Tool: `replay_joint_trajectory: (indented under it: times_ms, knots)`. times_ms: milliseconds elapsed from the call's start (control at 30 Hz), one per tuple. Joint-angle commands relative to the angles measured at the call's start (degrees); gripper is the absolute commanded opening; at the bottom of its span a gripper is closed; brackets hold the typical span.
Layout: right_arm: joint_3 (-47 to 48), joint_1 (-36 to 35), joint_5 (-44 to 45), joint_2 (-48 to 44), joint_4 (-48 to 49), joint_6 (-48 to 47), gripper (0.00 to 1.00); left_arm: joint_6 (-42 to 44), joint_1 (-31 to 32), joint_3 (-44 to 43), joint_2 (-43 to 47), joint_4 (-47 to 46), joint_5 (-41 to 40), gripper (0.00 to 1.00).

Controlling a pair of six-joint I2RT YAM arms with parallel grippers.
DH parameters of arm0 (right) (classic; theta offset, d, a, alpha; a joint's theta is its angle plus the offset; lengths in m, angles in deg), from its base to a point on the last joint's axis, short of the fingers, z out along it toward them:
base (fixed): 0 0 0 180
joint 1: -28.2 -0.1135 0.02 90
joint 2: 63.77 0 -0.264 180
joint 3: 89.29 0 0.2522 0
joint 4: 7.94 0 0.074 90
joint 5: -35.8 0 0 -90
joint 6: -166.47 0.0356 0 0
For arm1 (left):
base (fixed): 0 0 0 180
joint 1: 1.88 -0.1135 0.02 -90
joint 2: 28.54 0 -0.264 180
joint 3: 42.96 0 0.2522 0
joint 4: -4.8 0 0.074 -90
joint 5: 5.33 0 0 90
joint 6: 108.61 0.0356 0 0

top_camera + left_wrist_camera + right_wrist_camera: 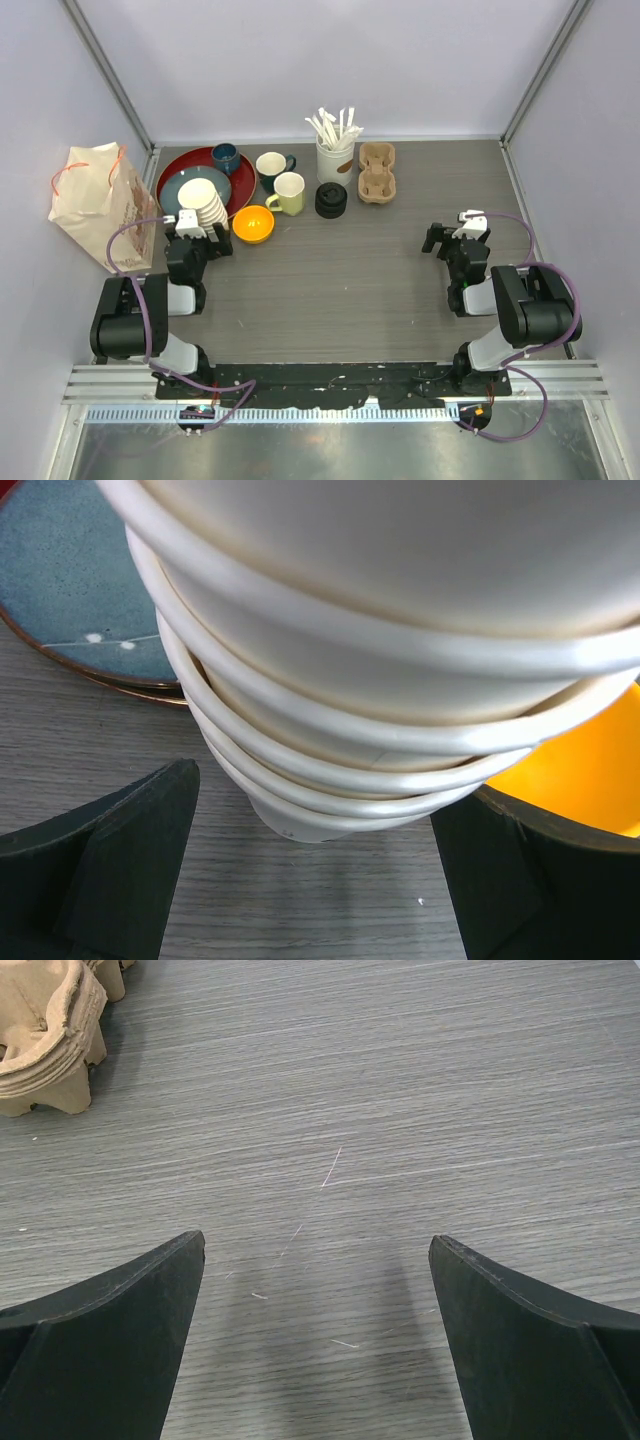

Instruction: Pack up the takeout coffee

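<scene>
No lidded takeout coffee shows in any view. A stack of plain white lidless paper cups (205,205) (380,660) stands upright at the edge of the red tray (172,168). My left gripper (197,238) (315,820) stands open just in front of the stack's lowest rims, with bare table between its fingers. A stack of black lids (331,199) sits mid-table. A brown cardboard cup carrier (376,170) (45,1030) lies at the back right. My right gripper (455,240) (318,1250) is open over bare table with nothing in it.
A paper bag (95,200) stands at the far left. On the tray are a blue plate (185,185) (70,580) and a dark blue mug (226,156). An orange bowl (252,223) (580,770), two mugs (280,180) and a cup of white sticks (335,155) stand nearby.
</scene>
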Motion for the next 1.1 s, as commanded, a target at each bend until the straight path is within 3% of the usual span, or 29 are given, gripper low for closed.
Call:
replay_joint_trajectory:
  times_ms: [0, 200, 433, 667, 833, 933, 1067]
  knots:
    - [1.1, 0.3, 1.0, 0.0, 2.7, 0.1, 1.00, 0.6, 0.1, -1.3, 0.2, -1.9, 0.8, 1.00]
    - [0.7, 0.3, 1.6, -0.1, 3.2, 0.2, 0.99, -1.6, 0.0, 2.7, 5.1, -5.1, -7.1, 1.00]
    - [-1.6, 0.3, 3.3, -2.2, 6.5, 1.1, 0.99, 0.5, 0.1, 4.8, 16.0, 1.4, -4.6, 1.00]
    - [-1.5, 0.3, 4.0, -10.1, -0.3, 1.0, 0.98, 3.7, 0.0, 6.4, 30.0, 12.4, 5.0, 1.00]
    - [-0.5, 0.3, 5.5, -18.0, -8.5, 2.8, 0.98, 7.3, -0.2, 4.9, 34.0, 17.4, 5.1, 1.00]
    - [0.7, 0.3, 1.7, -24.0, -11.8, 4.3, 0.97, 8.3, -0.4, 0.0, 35.8, 27.3, 8.9, 1.00]
    - [6.3, 0.2, -4.4, -32.0, -20.6, 6.1, 0.96, 14.4, -0.7, -11.1, 36.7, 52.3, 20.8, 1.00]
